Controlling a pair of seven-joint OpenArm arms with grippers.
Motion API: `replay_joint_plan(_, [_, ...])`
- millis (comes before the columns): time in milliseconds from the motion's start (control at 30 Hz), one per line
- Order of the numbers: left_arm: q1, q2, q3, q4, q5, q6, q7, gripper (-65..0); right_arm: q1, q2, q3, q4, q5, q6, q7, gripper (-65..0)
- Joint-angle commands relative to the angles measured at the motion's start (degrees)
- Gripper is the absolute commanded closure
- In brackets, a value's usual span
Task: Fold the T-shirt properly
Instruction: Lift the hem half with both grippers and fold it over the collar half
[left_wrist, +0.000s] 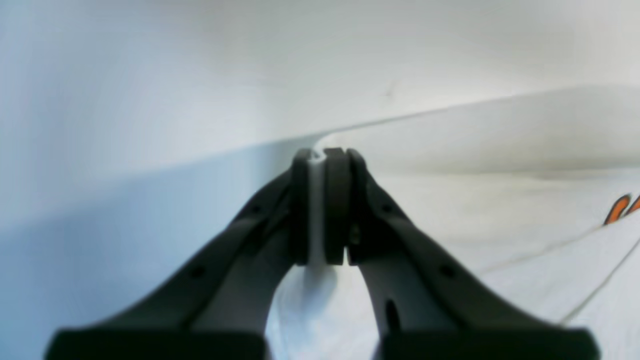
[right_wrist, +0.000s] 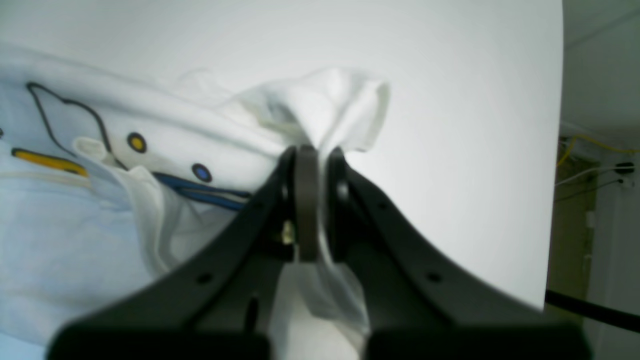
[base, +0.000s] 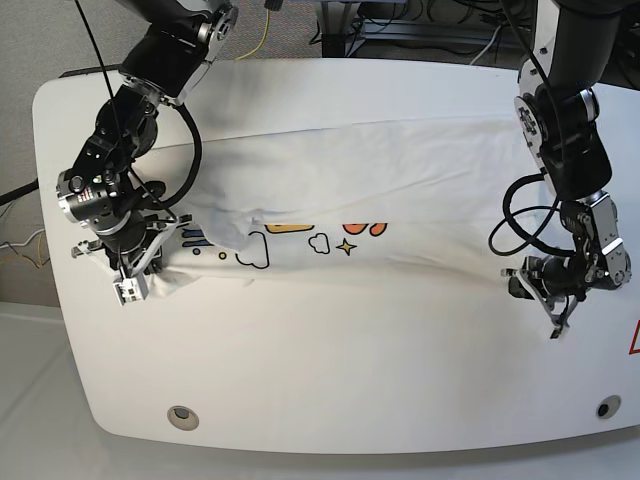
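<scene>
1. You have the T-shirt (base: 380, 215) stretched across the white table (base: 330, 380), print side up, with both near corners pinched — the left gripper (left_wrist: 322, 155) is pressed together on a thin flat edge of cloth, the right gripper (right_wrist: 315, 155) is clamped on a bunched corner that flares out past its tips.
2. The step in hand looks like carrying the near edge over to make a lengthwise fold. Move both arms at the same pace, so the edge between them stays straight.
3. Keep mild tension across the span — too slack and the middle sags into wrinkles, too tight and the cloth may slip out of the left pinch, which looks shallow.
4. Lay the edge parallel to the far edge before letting go.
</scene>
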Motion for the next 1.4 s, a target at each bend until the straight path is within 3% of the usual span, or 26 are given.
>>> replay_joint_plan(0, [-0.2,0.3,-0.1,6.5,-0.5,-0.1,2.1,-2.9,0.6,0.6,0.0,1.0,0.4,-0.1,0.9,0.0])
replay_joint_plan(433, [3.8,0.8,0.0,19.2,-0.4,-0.1,9.9,-2.9,-1.5,0.9,0.0,1.2,0.4,-0.1,0.9,0.0])
replay_joint_plan(1367, [5.9,-0.5,0.2,19.9,-0.3,-0.1,14.3,-2.9,-9.0,4.4,0.4,4.4,0.2,-0.1,0.8,0.0])
